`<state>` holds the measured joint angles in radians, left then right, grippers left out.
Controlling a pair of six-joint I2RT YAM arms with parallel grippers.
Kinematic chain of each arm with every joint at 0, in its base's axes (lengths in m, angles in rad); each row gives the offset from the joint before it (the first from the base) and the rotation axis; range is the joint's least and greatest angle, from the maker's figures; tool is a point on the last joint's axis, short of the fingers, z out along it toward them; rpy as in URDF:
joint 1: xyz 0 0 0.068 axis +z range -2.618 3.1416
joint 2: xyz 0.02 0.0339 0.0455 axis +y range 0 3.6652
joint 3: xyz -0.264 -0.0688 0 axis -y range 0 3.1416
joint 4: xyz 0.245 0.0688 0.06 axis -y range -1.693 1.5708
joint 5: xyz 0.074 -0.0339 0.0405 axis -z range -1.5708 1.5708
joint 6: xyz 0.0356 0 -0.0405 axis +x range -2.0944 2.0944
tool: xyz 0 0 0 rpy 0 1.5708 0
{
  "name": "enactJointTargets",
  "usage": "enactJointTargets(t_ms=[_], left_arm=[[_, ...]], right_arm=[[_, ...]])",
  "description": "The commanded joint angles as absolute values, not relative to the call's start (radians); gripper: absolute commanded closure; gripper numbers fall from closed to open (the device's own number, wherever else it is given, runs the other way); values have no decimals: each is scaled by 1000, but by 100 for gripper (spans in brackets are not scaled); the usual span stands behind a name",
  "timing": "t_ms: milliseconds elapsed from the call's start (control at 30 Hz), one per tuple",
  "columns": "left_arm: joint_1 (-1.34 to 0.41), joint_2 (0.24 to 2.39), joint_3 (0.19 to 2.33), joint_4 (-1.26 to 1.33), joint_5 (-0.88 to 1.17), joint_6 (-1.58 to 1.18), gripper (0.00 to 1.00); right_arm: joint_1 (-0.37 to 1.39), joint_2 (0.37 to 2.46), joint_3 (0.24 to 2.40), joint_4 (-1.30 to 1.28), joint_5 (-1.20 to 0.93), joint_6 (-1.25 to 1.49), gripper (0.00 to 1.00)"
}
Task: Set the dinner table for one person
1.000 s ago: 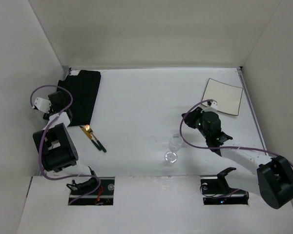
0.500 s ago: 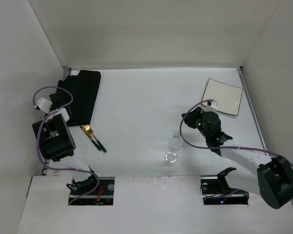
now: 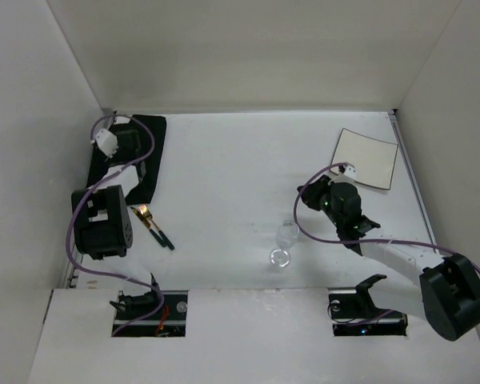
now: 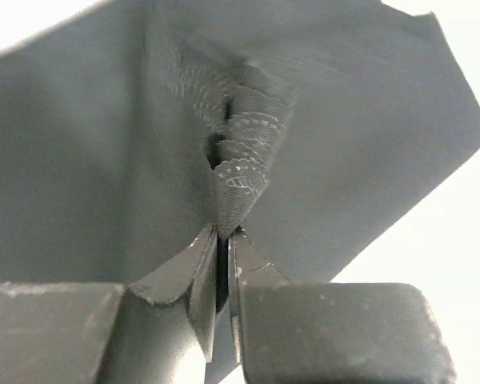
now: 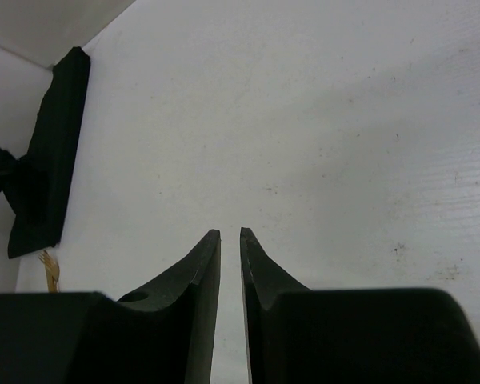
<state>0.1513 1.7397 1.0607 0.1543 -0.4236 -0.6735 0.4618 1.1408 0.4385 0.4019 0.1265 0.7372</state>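
The dinner table (image 3: 224, 172) is a wide white top. A black cloth mat (image 3: 148, 136) lies at its far left and fills the left wrist view (image 4: 344, 120). My left gripper (image 3: 134, 150) (image 4: 222, 240) is shut on a raised fold of that mat, with the cloth bunched above the fingertips. My right gripper (image 3: 307, 194) (image 5: 230, 234) hovers over bare table near the middle right. Its jaws stand a narrow slit apart with nothing between them. In the right wrist view the mat (image 5: 52, 152) shows far off to the left.
A gold fork and a second utensil with dark green handles (image 3: 154, 226) lie by the mat's near corner. A clear stemmed glass (image 3: 285, 240) is near the table's middle front. A square white plate (image 3: 366, 158) sits far right. Upright white walls close in three sides.
My left arm has swung from beside the mat's left edge to over its far part, and its jaws have closed on a fold of the cloth. The right arm has not moved.
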Motion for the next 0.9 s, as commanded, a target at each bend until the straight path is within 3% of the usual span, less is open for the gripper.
enactJointTargets(t_ms=[0,333,467,533,700,767,867], left_arm=[[11,1643,1121,265,-417,-600,97],[-398,1756,1276,414,-264,-290,95],[-485,1834,1328,430,-183,-264,90],[-513,1870,1356,430,-135,-267,81],[-539,1861,1352,452,-149,-265,34],[-519,1830,1330,469,-169,-267,28],[-475,1763,1278,462,-199,-287,27]], right_arm=[[473,1131,471,459,133,730,78],[461,1085,442,459,178,749,78],[449,1065,428,456,215,756,72],[443,1072,426,457,216,759,69],[421,1104,429,459,219,770,47],[418,1129,433,469,219,773,38],[406,1201,451,506,201,773,29]])
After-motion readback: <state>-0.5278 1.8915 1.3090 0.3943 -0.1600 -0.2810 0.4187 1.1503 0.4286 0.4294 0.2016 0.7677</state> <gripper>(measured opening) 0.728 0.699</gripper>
